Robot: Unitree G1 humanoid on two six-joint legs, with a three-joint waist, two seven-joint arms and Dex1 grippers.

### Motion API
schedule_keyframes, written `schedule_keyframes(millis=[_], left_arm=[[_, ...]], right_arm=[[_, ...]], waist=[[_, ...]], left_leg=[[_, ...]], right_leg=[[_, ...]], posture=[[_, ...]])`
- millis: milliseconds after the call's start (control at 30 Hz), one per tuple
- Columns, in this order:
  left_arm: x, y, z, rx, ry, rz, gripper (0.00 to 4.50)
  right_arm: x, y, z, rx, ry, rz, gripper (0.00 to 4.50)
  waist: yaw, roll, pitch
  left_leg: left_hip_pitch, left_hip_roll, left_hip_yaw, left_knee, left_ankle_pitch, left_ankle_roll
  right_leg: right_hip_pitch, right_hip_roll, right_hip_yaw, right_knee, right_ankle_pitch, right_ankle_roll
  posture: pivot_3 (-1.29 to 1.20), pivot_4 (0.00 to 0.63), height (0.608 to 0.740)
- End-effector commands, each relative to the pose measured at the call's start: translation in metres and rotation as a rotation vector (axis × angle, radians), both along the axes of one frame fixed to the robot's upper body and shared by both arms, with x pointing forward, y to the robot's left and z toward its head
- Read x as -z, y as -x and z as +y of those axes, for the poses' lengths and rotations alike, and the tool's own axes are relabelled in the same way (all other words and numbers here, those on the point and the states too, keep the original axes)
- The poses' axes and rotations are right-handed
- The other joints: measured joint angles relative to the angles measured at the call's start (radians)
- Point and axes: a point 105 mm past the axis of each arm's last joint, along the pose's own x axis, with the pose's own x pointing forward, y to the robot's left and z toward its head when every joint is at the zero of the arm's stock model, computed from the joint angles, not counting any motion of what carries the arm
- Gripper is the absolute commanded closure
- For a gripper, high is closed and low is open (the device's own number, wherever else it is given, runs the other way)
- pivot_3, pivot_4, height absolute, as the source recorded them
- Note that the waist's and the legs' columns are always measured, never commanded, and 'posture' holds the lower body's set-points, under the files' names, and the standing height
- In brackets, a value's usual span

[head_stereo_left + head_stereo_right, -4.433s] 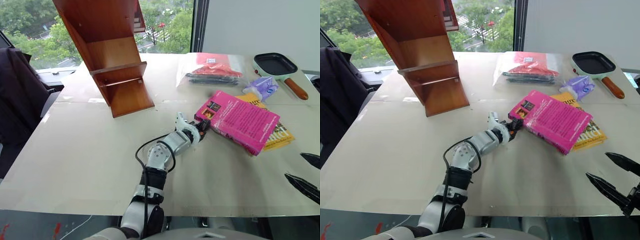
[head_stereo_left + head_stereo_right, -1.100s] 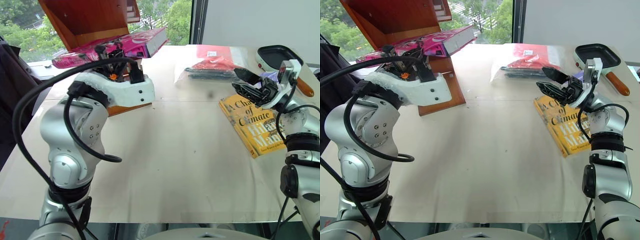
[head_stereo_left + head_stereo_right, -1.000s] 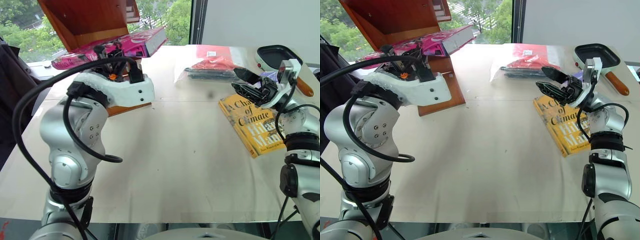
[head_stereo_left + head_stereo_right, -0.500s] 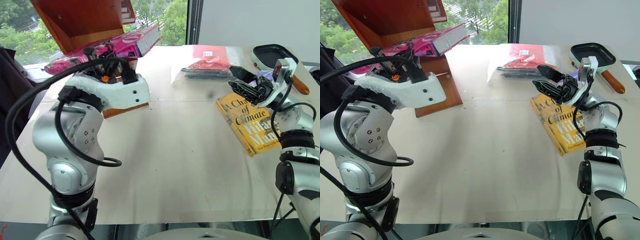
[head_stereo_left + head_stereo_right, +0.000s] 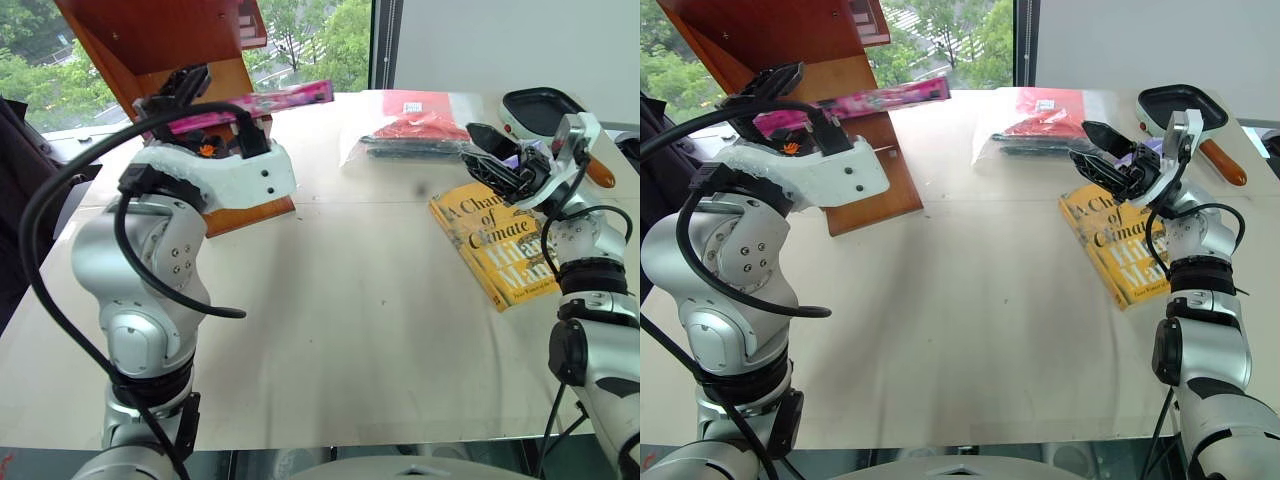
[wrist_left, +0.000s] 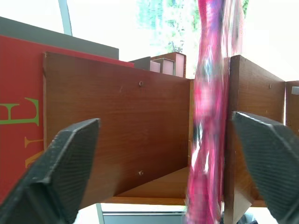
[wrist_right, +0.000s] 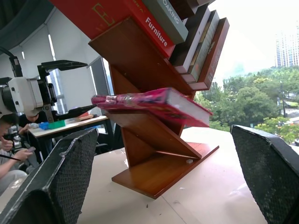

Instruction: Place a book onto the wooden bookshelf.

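Left pincer [image 6: 163,182] gapes wide, holding nothing; book [image 7: 154,102] lies flat on bookshelf [image 7: 154,154]. Best retreat straight back, avoiding book's overhanging end.

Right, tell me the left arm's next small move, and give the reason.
Probably draw the left gripper straight back from the wooden bookshelf, without brushing the book. Its jaws stand open on either side of the book, no longer clamping it, and the book lies flat on a shelf with one end jutting past the edge. The right gripper hangs open over the table, so nothing else seems pending.
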Motion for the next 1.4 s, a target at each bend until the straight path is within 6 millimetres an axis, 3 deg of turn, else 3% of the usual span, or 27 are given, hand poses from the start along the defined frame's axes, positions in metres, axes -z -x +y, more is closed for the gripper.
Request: schedule_keyframes(millis=[33, 333, 533, 667, 800, 933, 1033, 1067, 1133, 1200, 1367, 1400], left_arm=[[-0.009, 0.013, 0.004, -0.005, 0.018, -0.071, 0.07], [0.007, 0.034, 0.007, 0.029, 0.045, -0.074, 0.07], [0.021, 0.026, -0.010, 0.111, 0.071, -0.039, 0.07], [0.045, 0.007, -0.015, 0.158, 0.076, 0.043, 0.07], [0.074, 0.030, -0.012, 0.267, 0.058, 0.039, 0.07], [0.094, 0.052, -0.006, 0.439, 0.235, -0.013, 0.07], [0.103, 0.032, 0.048, 0.294, 0.701, -0.081, 0.07], [0.105, 0.019, 0.056, 0.293, 0.840, -0.084, 0.07], [0.106, -0.014, 0.040, 0.404, 1.011, 0.000, 0.07], [0.108, -0.040, 0.006, 0.551, 1.084, 0.137, 0.07], [0.117, -0.072, -0.066, 0.785, 1.153, 0.402, 0.07], [0.118, -0.075, -0.080, 0.828, 1.175, 0.447, 0.31]], right_arm=[[-0.009, 0.002, -0.006, 0.019, -0.015, -0.045, 0.00], [-0.002, 0.003, -0.010, 0.019, 0.014, -0.019, 0.00], [0.003, 0.007, -0.012, 0.024, 0.021, -0.014, 0.00], [0.004, 0.012, -0.016, 0.046, 0.024, -0.017, 0.00], [0.011, 0.019, -0.022, 0.070, 0.028, -0.006, 0.00], [0.017, 0.024, -0.023, 0.090, 0.031, -0.002, 0.00], [0.017, 0.028, -0.022, 0.104, 0.024, -0.008, 0.00], [0.016, 0.029, -0.023, 0.111, 0.020, -0.010, 0.00], [0.015, 0.031, -0.025, 0.125, 0.020, -0.013, 0.00], [0.015, 0.033, -0.027, 0.140, 0.022, -0.016, 0.00], [0.011, 0.038, -0.030, 0.167, 0.023, -0.030, 0.00], [0.010, 0.039, -0.030, 0.175, 0.023, -0.035, 0.00]], waist=[[0.000, 0.000, 0.000], [0.002, 0.000, 0.000], [0.002, 0.000, 0.000], [0.003, 0.000, 0.000], [-0.007, 0.000, 0.000], [0.000, 0.000, 0.000], [0.007, 0.000, 0.000], [0.007, 0.000, 0.000], [0.021, 0.000, -0.001], [0.033, -0.001, -0.001], [0.023, -0.002, -0.001], [0.019, -0.002, -0.001]], left_leg=[[0.000, 0.000, 0.000, 0.000, 0.000, 0.000], [0.001, 0.001, 0.001, 0.000, 0.000, 0.000], [0.001, 0.001, 0.002, 0.000, 0.000, 0.000], [0.002, 0.001, 0.002, 0.000, 0.000, 0.000], [0.003, 0.003, 0.005, -0.002, 0.000, 0.000], [0.002, 0.004, 0.005, -0.005, -0.001, 0.001], [0.002, 0.004, 0.007, -0.006, -0.001, 0.001], [0.002, 0.004, 0.008, -0.006, -0.001, 0.001], [0.003, 0.003, 0.009, -0.001, -0.001, 0.001], [0.003, 0.003, 0.008, 0.001, 0.001, 0.001], [0.005, 0.000, 0.010, 0.003, 0.005, 0.002], [0.005, 0.000, 0.011, 0.002, 0.005, 0.002]], right_leg=[[0.000, 0.000, 0.000, 0.000, 0.000, 0.000], [0.000, 0.000, 0.001, 0.000, 0.000, 0.000], [0.000, -0.001, 0.002, 0.000, 0.000, 0.000], [0.000, 0.000, 0.002, 0.000, 0.000, 0.000], [0.000, -0.001, 0.004, 0.000, 0.000, -0.001], [-0.004, -0.009, 0.004, -0.001, 0.001, -0.001], [-0.003, -0.016, 0.003, -0.001, 0.002, -0.004], [-0.003, -0.017, 0.002, -0.001, 0.001, -0.005], [0.002, -0.012, -0.006, 0.000, 0.003, -0.007], [0.003, -0.009, -0.006, -0.001, 0.004, -0.008], [0.010, -0.006, -0.006, -0.004, 0.007, -0.003], [0.010, -0.006, -0.006, -0.005, 0.007, -0.002]], posture=[[0.00, 0.150, 0.731], [0.00, 0.150, 0.731], [0.00, 0.150, 0.731], [0.00, 0.150, 0.731], [0.00, 0.150, 0.731], [0.00, 0.150, 0.731], [0.00, 0.150, 0.731], [0.00, 0.150, 0.731], [0.00, 0.150, 0.731], [0.00, 0.150, 0.731], [0.00, 0.150, 0.731], [0.00, 0.150, 0.731]])
